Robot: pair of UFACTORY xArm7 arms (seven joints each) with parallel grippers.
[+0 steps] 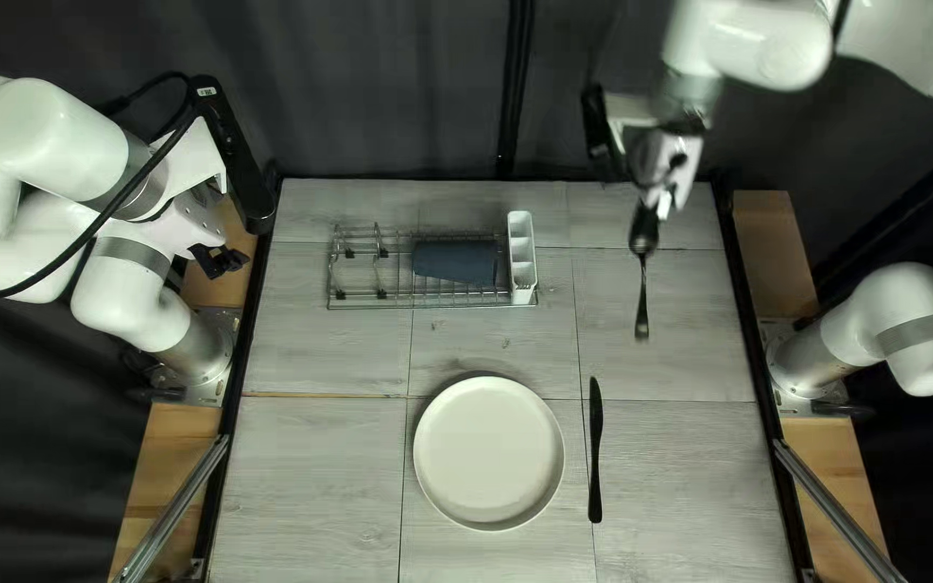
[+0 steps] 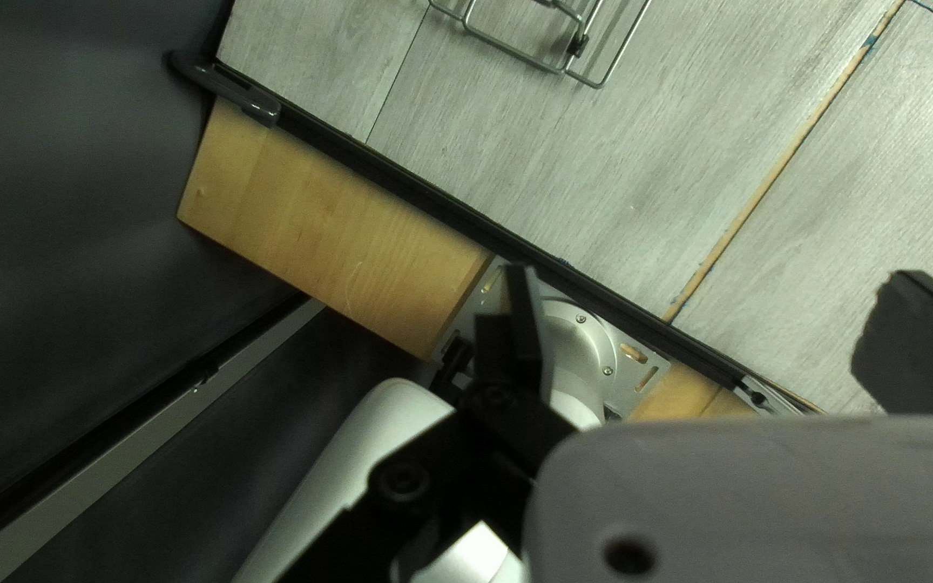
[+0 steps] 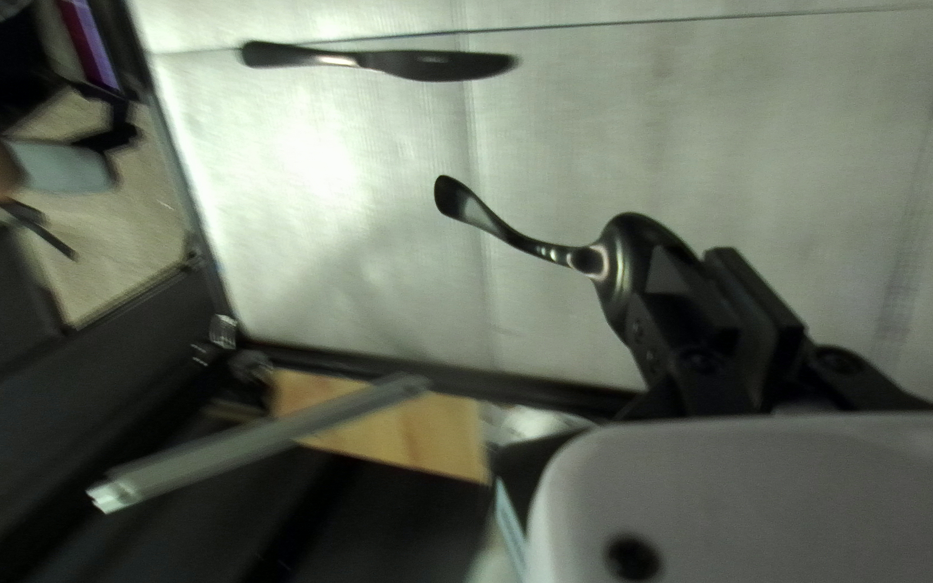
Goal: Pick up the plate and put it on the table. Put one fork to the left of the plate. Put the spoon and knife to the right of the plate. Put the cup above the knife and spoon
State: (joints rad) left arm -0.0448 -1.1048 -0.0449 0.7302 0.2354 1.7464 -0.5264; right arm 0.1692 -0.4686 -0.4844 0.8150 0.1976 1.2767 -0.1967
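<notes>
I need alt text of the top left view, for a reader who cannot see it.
My right arm's pincer holds a spoon above a gray table. Nearer lie a white plate and, right of it, a dark knife; behind the plate stands a wire rack with a dark cup and white caddy.

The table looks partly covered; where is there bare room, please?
Top left view: bare between the plate and the left edge, and between the knife and the right edge. Crowded: the rack with its cup, and farther right, where the right pincer holds the spoon.
</notes>
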